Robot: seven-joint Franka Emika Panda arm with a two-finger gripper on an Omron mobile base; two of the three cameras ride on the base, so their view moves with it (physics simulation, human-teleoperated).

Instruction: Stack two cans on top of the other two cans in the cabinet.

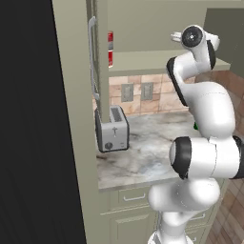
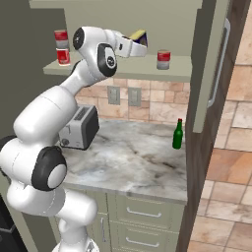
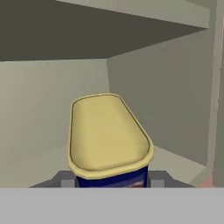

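My gripper (image 2: 140, 43) is shut on the squat dark blue tin (image 2: 138, 35) and holds it tilted inside the cabinet, above the shelf (image 2: 123, 67). In the hand view the tin's yellow lid (image 3: 108, 134) lies straight ahead, with the fingertips (image 3: 67, 180) pressed to its blue sides. At the shelf's left end a red-topped grey can (image 2: 61, 38) stands stacked on a red can with a white band (image 2: 63, 56). This stack (image 1: 110, 49) peeks out behind the open door in the left base view. Another red-topped grey can (image 2: 163, 59) stands alone on the shelf, to the right of the gripper.
A silver toaster (image 2: 78, 128) and a green bottle (image 2: 177, 134) stand on the marble counter (image 2: 133, 162) below. The cabinet's open doors with long bar handles (image 2: 219, 64) (image 1: 93, 59) flank the shelf. Drawers sit under the counter.
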